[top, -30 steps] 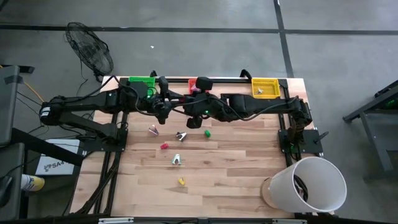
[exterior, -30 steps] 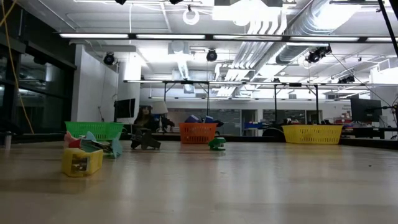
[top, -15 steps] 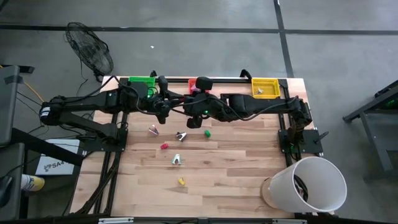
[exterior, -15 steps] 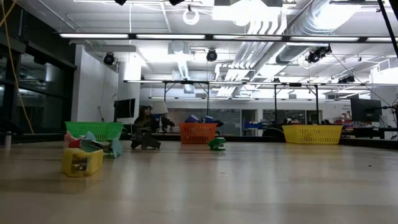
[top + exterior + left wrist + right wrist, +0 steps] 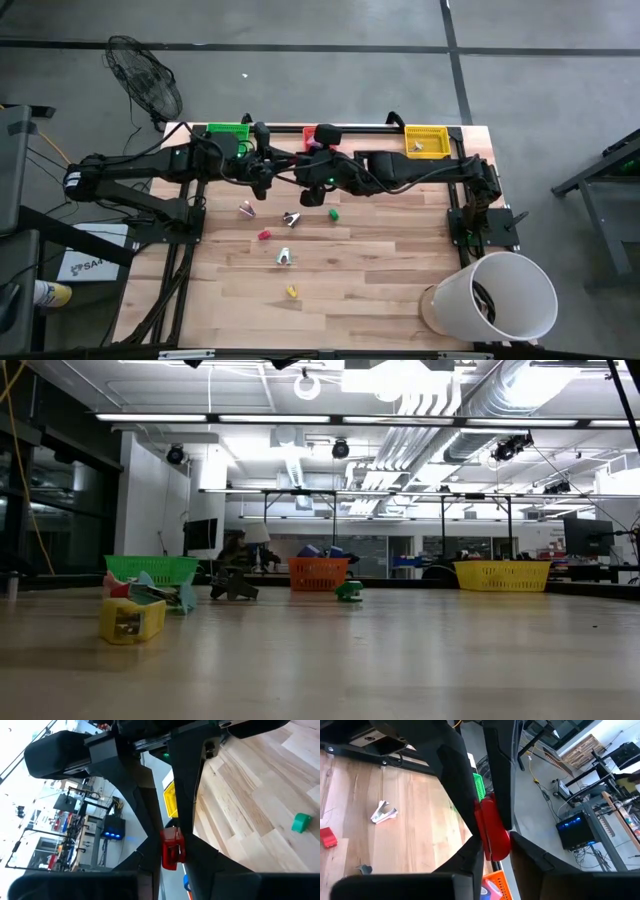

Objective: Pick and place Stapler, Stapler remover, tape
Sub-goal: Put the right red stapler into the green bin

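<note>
both arms reach in over the back middle of the tabletop (image 5: 380,270) and meet near the orange bin (image 5: 318,573). the left claw (image 5: 170,851) is clenched on a small red boxy item (image 5: 172,849), pinched between its 2 dark fingers; by its shape it could be a small red stapler, though i cannot settle that. the right claw (image 5: 492,832) is clenched on a red rounded piece (image 5: 494,832). in the high view the 2 claws sit so close together that both may be gripping the same red object, i.e. a handover in mid-air; i cannot confirm it. judged step: a picked red item is being carried or passed above the back row of bins, green bin (image 5: 228,132) on the left, yellow bin (image 5: 426,140) on the right. more items lie loose on the bare wood mid-tabletop: a pink piece (image 5: 246,209), a metal-jawed staple remover (image 5: 290,218), a green block (image 5: 333,213), a red piece (image 5: 264,235), a pale remover-like piece (image 5: 285,258), a yellow piece (image 5: 291,292). no ring-shaped tape roll is clearly visible on the wood. next move likely calls for 1 claw to let go cleanly, the other to swing over the chosen bin and drop; the risk is the 2 arms fouling each other at this spacing. a white bucket (image 5: 498,297) stands off the right front corner.
</note>
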Action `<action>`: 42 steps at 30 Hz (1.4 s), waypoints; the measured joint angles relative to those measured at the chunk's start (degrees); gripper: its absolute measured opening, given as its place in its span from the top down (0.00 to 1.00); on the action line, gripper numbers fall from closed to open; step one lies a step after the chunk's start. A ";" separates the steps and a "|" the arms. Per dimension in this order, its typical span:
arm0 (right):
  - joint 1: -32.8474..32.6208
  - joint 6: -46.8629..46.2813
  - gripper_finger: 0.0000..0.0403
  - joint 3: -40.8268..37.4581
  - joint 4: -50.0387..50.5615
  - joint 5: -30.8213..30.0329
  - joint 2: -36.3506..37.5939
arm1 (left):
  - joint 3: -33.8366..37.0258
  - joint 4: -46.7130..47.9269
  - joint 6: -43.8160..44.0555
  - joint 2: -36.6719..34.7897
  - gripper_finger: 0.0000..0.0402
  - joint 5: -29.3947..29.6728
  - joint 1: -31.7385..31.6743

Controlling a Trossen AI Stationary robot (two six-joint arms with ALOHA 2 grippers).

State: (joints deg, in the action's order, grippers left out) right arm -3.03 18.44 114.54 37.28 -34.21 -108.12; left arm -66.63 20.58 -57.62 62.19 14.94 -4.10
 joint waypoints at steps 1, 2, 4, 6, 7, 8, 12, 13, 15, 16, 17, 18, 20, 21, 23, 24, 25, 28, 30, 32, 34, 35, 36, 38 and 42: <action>-0.01 -0.10 0.80 0.00 0.02 -0.62 0.00 | 0.00 -0.01 -0.11 0.00 0.85 0.24 0.00; -0.06 -0.28 0.79 0.00 0.08 -1.64 0.00 | 0.00 0.05 -0.25 0.01 0.85 0.72 0.00; -0.11 -0.48 0.76 0.00 0.32 -4.20 0.00 | 0.15 1.48 -0.35 0.00 0.85 2.70 -0.02; -0.13 -0.50 0.73 0.07 -0.12 -5.86 0.12 | 0.24 2.23 -0.09 0.17 0.85 4.02 -0.07; -0.07 -0.53 0.71 0.07 -0.06 -6.39 0.15 | 0.24 2.52 0.03 0.22 0.85 4.55 -0.07; -0.07 -0.65 0.70 0.07 0.06 -6.39 0.15 | 0.24 3.00 0.06 0.14 0.85 4.97 -0.03; -0.02 -3.05 0.64 0.07 1.06 -6.40 0.11 | 0.24 4.61 1.00 0.09 0.85 9.15 -0.02; 0.04 -4.26 0.63 0.09 1.79 -6.39 0.13 | 0.24 4.77 1.45 0.11 0.85 10.85 -0.02; 0.42 -7.66 0.61 0.09 3.96 -6.21 0.11 | 0.22 5.73 2.50 0.07 0.85 14.86 -0.07; 0.76 -9.87 0.60 0.09 5.25 -6.15 0.11 | 0.22 6.52 3.01 0.07 0.85 16.95 -0.07; 1.17 -12.22 0.59 0.09 6.71 -6.14 0.11 | 0.22 7.53 3.54 0.07 0.85 18.82 -0.18; 1.63 -14.76 0.59 0.09 8.26 -6.02 0.11 | 0.22 8.48 3.95 0.07 0.85 20.23 -0.73; 2.68 -19.80 0.58 0.09 11.71 -5.06 0.11 | 0.22 10.59 5.80 0.07 0.85 20.82 -2.73; 3.22 -22.36 0.57 0.09 13.47 -4.44 0.11 | 0.22 12.00 7.48 0.07 0.85 20.60 -3.96; 4.23 -26.31 0.57 0.09 16.48 -3.08 0.11 | 0.21 14.61 11.02 0.07 0.85 19.46 -7.32; 4.70 -27.71 0.57 0.08 17.64 -2.26 0.11 | 0.19 15.65 12.45 0.16 0.85 18.60 -9.32; 5.10 -28.87 0.57 0.09 18.66 -1.70 0.11 | 0.15 16.69 13.85 0.32 0.85 18.09 -11.26; 5.98 -31.05 0.57 0.07 20.60 -0.49 0.11 | 0.15 20.16 17.72 0.74 0.85 16.25 -17.50; 6.31 -31.93 0.57 0.07 20.90 -0.02 0.11 | 0.11 21.92 19.83 1.04 0.85 13.74 -21.65; 6.45 -32.39 0.57 0.07 20.88 0.15 0.11 | 0.11 23.82 21.68 1.50 0.85 10.34 -25.84; 6.45 -32.57 0.57 0.07 20.87 0.15 0.11 | 0.11 24.99 23.42 1.99 0.85 7.06 -29.60; 6.45 -32.57 0.57 0.07 20.89 0.10 0.11 | 0.11 25.95 24.33 2.42 0.85 5.57 -31.54; 6.45 -32.57 0.57 0.07 20.92 -0.15 0.11 | 0.11 26.51 25.24 2.80 0.85 4.40 -33.18; 6.45 -32.60 0.57 0.07 21.25 -0.87 0.11 | 0.11 28.07 27.24 4.04 0.85 1.79 -36.39; 6.66 -33.20 0.57 0.07 23.23 -2.36 0.11 | 0.11 31.28 29.64 7.58 0.85 -1.68 -41.98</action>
State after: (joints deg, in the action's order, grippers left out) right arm 3.63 -14.76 114.61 60.51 -36.57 -108.01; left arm -66.52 51.86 -27.97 69.78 13.27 -46.08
